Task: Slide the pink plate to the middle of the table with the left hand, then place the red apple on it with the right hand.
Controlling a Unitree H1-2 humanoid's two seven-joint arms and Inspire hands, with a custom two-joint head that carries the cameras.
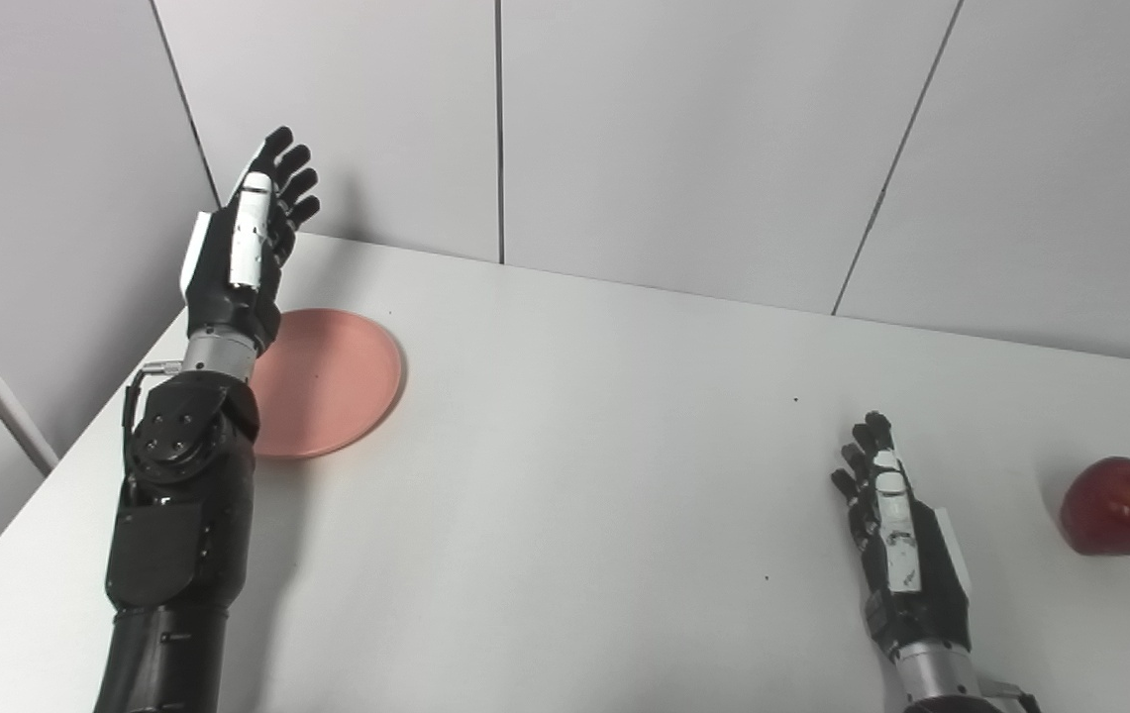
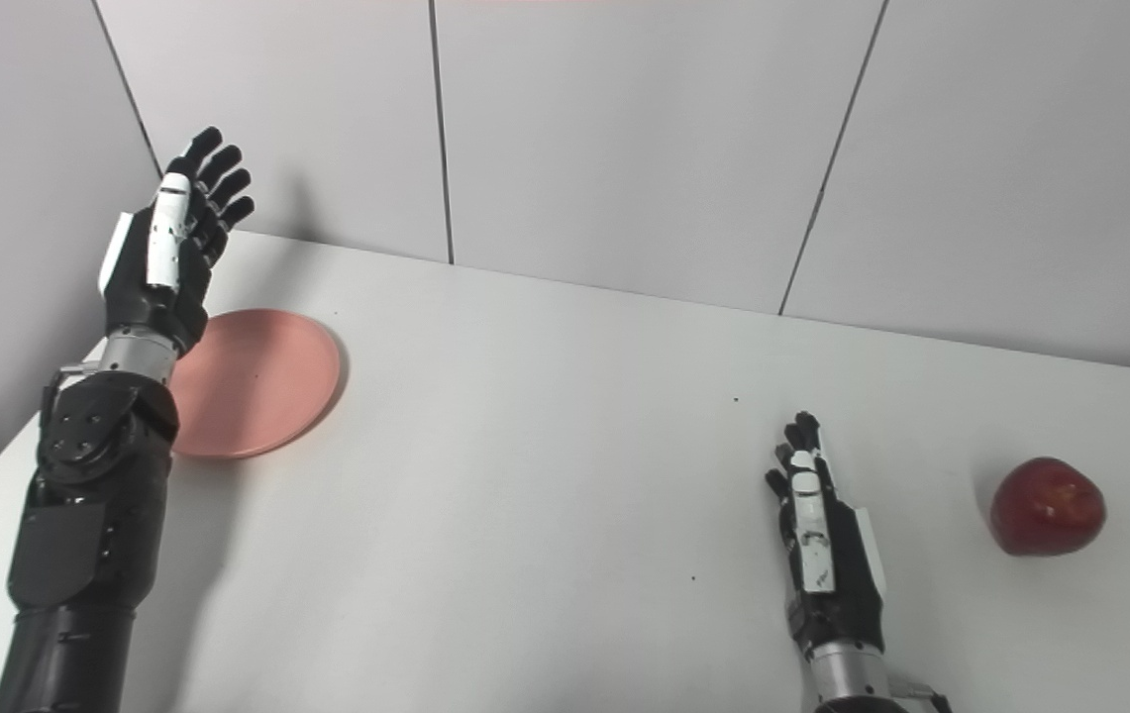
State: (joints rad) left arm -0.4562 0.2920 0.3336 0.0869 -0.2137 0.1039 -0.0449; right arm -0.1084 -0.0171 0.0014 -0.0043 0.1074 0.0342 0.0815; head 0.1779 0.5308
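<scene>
While both hands spread empty | left hand (image 1: 248,248) above pink plate (image 1: 332,381) | red apple (image 1: 1117,506) beside right hand (image 1: 896,540)

Head cams side-by-side, angled down, same table (image 1: 624,446)

Left hand (image 1: 246,248) raised, fingers apart, beside pink plate (image 1: 332,381). Right hand (image 1: 896,540) spread, empty, near red apple (image 1: 1117,506).
</scene>
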